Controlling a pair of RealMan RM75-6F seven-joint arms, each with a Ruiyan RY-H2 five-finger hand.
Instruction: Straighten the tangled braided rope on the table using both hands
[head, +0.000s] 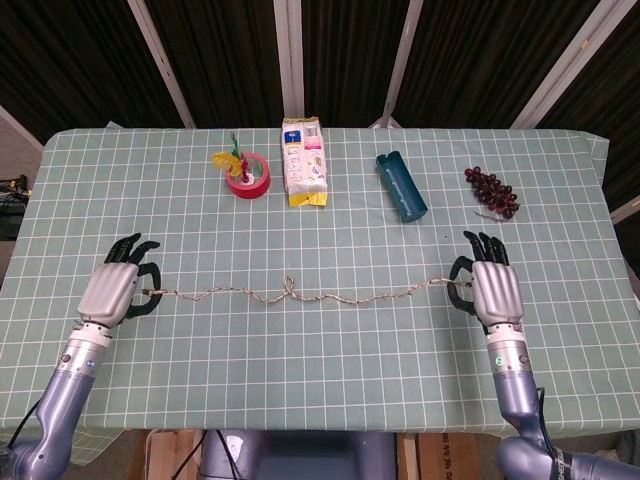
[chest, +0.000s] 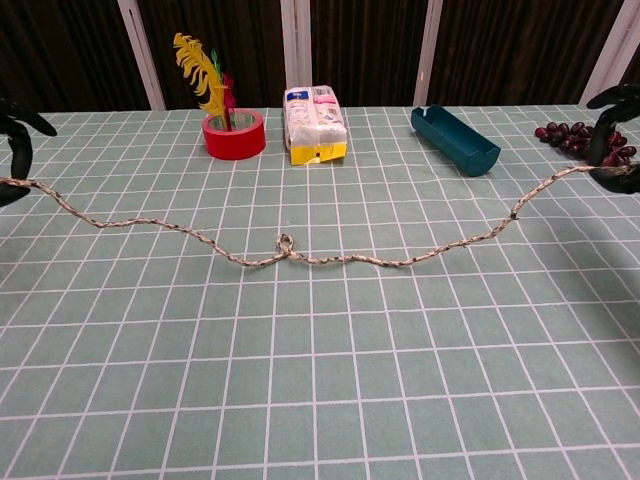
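Note:
The braided rope stretches across the table in a shallow wavy line, with one small loop left of its middle. My left hand pinches the rope's left end; in the chest view only its dark fingertips show at the left edge. At the other end my right hand pinches the rope, its fingertips just visible at the right edge of the chest view.
Along the far side stand a red tape roll with feathers, a snack packet, a teal box and dark grapes. The green checked tablecloth covers the table.

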